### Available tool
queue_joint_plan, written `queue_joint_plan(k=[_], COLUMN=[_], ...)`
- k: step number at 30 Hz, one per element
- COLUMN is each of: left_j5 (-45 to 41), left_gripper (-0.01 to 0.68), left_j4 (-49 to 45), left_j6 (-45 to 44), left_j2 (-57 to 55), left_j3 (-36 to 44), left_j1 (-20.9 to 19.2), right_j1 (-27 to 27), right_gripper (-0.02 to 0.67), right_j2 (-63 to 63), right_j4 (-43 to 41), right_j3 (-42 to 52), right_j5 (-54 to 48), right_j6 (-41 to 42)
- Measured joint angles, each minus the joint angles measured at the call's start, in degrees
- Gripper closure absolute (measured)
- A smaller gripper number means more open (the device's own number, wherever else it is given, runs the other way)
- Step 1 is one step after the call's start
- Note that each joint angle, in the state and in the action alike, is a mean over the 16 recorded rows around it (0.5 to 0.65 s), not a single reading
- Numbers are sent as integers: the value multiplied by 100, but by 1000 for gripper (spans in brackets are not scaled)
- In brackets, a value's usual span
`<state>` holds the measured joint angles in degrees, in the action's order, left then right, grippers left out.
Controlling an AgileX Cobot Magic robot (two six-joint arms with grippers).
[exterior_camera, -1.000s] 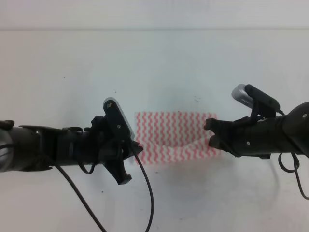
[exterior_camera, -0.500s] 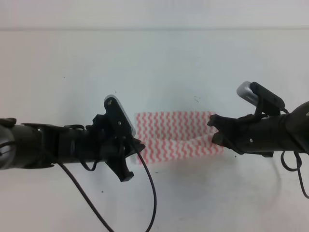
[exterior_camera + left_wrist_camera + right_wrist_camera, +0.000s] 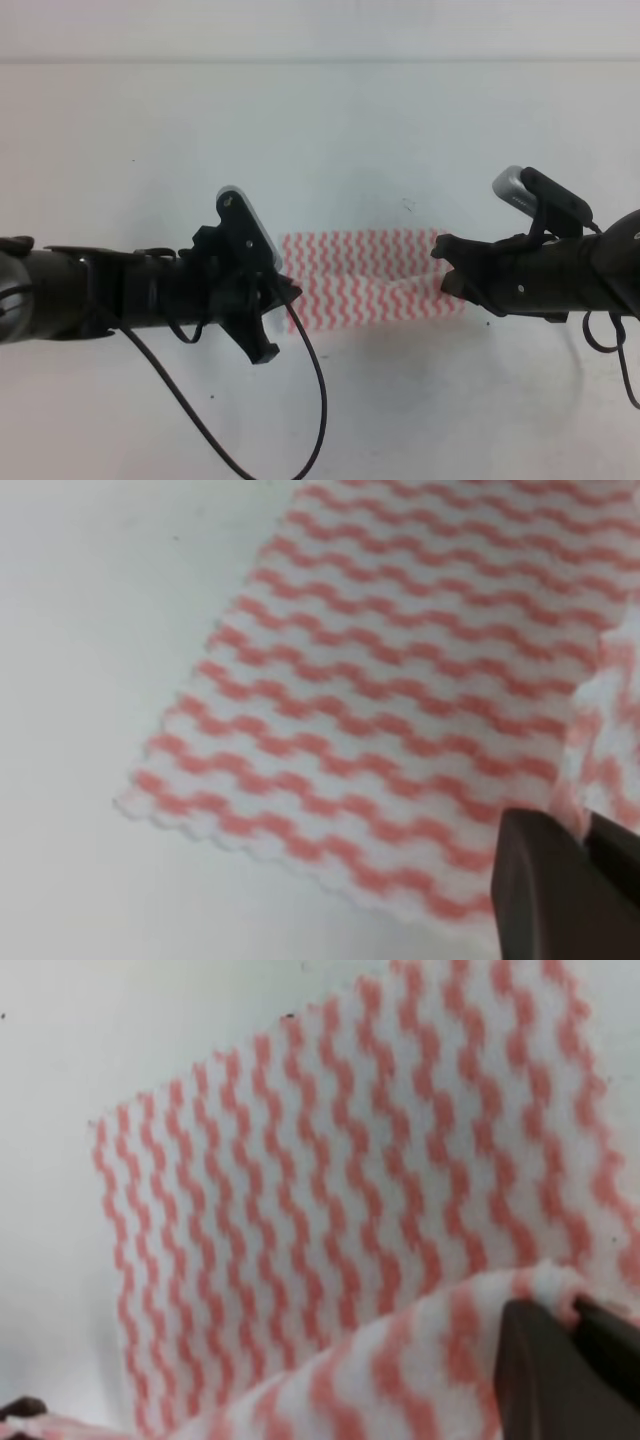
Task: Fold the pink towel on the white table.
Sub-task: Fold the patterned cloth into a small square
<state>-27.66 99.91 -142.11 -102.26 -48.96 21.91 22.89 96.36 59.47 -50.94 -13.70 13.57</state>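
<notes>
The large plain white counter (image 3: pixel 330 130) fills nearly the whole exterior high view, flat, with a few tiny dark specks. At its middle lies the thin rectangular pink-and-white zigzag-striped towel (image 3: pixel 360 275), between the two black arms; its far portion rests flat on the counter while the near edge is lifted and carried over the flat part, forming a fold along the near side. The left black gripper (image 3: pixel 283 297) sits at the towel's near left corner; in the left wrist view a raised flap of cloth at the right edge runs down into the dark jaws (image 3: pixel 565 890), which are pressed together on it. The right black gripper (image 3: pixel 447 270) is at the towel's right end; in the right wrist view the lifted hem (image 3: pixel 400 1360) arches across the lower frame and ends in the dark jaws, closed upon it, with the flat striped layer (image 3: pixel 330 1210) behind. A thin black cable (image 3: pixel 305 400) loops from the left arm over the counter.
</notes>
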Motion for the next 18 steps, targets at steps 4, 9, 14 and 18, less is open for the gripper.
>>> queue_joint_plan(k=[4, 9, 14, 18], left_j5=[59, 138, 221, 303], left_gripper=[673, 673, 673, 673], left_j4=[6, 6, 12, 9], left_j6=[87, 267, 446, 554], left_j2=[-41, -119, -180, -203], left_j3=[-106, -257, -383, -447], left_j1=[0, 0, 0, 0], right_j1=[-1, -2, -4, -5], right_gripper=[651, 651, 651, 651], right_j2=[-11, -25, -20, 42], right_j4=[5, 9, -10, -48], right_j3=[-2, -37, -120, -228], right_j5=[30, 60, 86, 93], right_j6=[1, 2, 1, 2])
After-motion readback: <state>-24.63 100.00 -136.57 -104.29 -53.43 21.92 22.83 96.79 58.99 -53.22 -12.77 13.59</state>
